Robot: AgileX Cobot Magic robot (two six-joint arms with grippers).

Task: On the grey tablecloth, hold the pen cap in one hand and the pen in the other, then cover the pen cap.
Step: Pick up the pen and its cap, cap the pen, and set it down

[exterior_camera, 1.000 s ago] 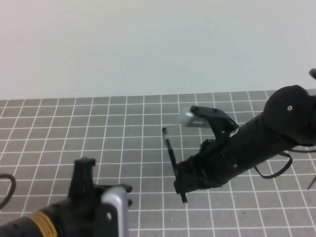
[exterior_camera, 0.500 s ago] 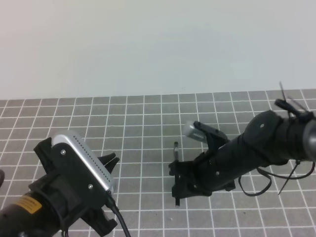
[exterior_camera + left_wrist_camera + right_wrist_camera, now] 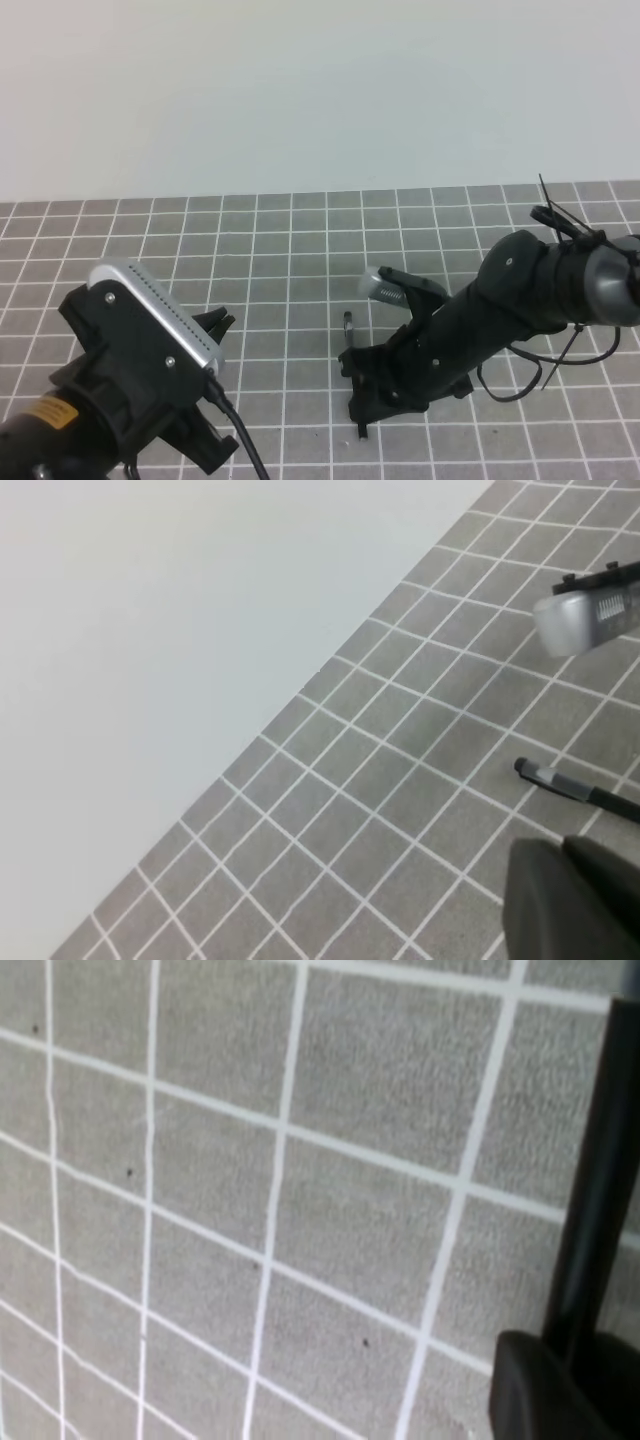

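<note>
Overhead shot: right gripper [image 3: 362, 385] clamped on the pen [image 3: 352, 372], held nearly flat, close over the grey tablecloth [image 3: 280, 260], upper end poking out above the jaws, lower end sticking out below. Left gripper [image 3: 218, 330] low on the left side, well apart from the pen, fingers pinched together. Can't make out the pen cap between them in any of the 3 views.

Left wrist cam: mostly pale wall and grid cloth, plus the pen's upper end seen side-on at the right edge, with a lighter grey band near its tip that overhead doesn't resolve. Silver housing of the right arm's camera [image 3: 590, 615] up top too.

Right wrist cam: super close, just cloth squares and the black pen shaft running up the right edge from a dark gripper finger [image 3: 545, 1385].
</note>
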